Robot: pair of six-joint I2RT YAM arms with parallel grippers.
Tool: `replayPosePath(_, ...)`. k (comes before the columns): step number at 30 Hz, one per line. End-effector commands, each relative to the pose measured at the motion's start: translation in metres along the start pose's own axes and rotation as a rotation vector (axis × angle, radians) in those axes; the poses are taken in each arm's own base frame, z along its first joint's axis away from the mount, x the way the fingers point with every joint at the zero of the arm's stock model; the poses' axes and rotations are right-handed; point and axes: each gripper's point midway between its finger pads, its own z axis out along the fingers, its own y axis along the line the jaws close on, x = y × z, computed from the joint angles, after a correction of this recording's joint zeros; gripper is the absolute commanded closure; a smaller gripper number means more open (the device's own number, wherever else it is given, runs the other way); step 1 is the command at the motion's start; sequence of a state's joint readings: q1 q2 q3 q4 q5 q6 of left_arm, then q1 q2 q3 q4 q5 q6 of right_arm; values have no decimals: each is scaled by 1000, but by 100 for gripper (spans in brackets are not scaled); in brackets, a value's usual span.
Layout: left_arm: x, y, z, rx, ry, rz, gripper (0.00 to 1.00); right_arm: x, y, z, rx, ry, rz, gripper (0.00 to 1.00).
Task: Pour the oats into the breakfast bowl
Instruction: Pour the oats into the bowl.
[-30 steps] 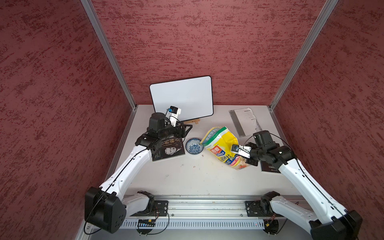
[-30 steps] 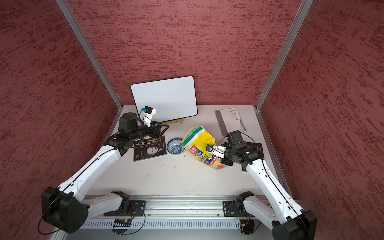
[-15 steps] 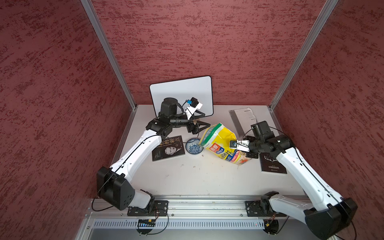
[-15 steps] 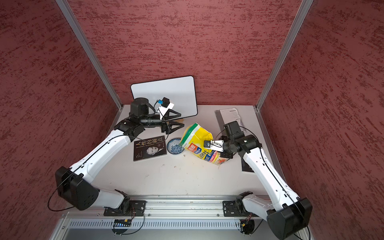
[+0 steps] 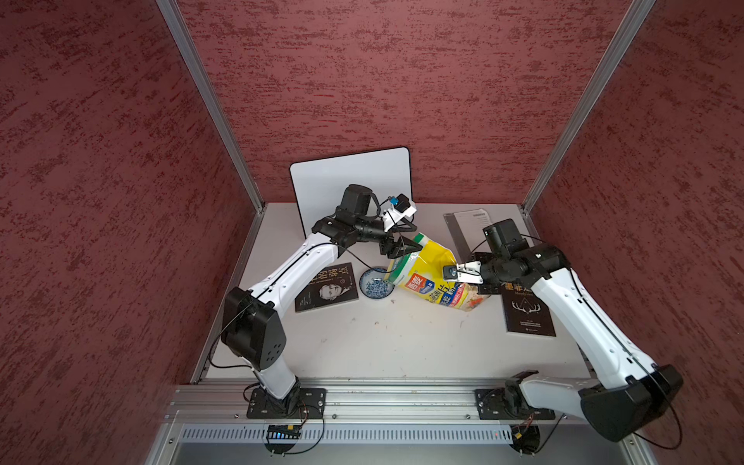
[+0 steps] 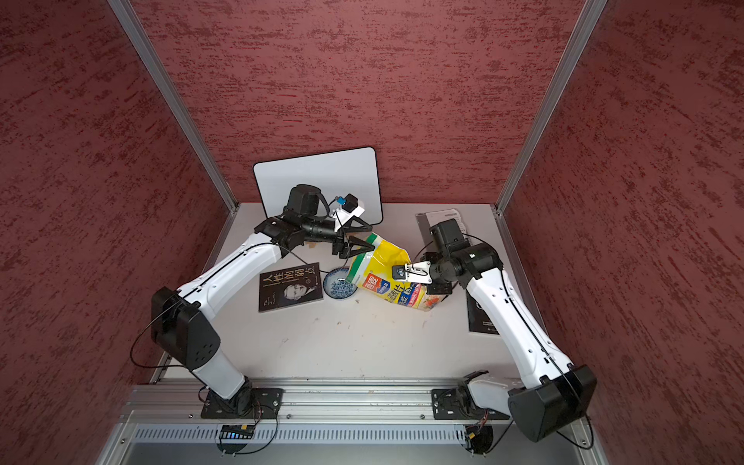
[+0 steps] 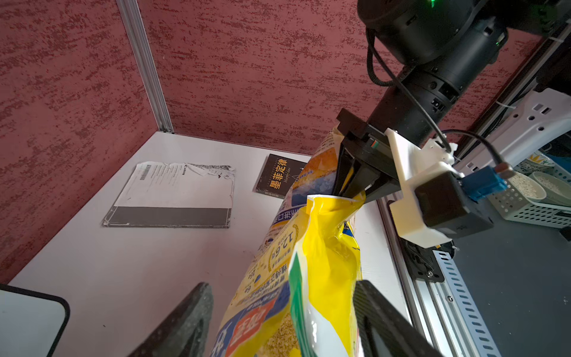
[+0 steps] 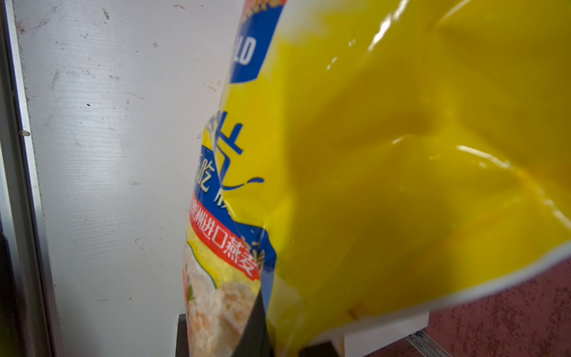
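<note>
Yellow oat pouch (image 5: 430, 273) pinched by closed right gripper (image 5: 450, 273); open left gripper (image 5: 408, 251) straddles its top.

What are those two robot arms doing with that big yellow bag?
They are getting ready to pour oats. The right gripper pinches the yellow oat pouch and tips it so its green-and-white top leans over the little blue-patterned bowl. The left gripper is at the pouch's top with its fingers spread on either side of it, not squeezing. I can't tell if any oats are in the bowl.
</note>
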State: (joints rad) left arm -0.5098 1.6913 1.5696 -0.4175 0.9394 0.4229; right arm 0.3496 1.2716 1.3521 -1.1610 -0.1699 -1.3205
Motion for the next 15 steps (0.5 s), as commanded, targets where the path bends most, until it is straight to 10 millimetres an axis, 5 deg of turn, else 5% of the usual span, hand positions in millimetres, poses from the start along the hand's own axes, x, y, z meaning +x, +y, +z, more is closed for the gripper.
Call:
replayPosePath(1, -2, -6, 6, 40, 6, 22, 36, -23, -49, -38, 203, -58, -86, 100)
replayPosePath(6, 0, -4, 8, 44, 15, 12, 59, -26, -60, -42, 202, -22, -129, 100)
replayPosePath(15, 1, -6, 6, 36, 13, 12, 82, -28, -73, -38, 183, 48, -179, 100)
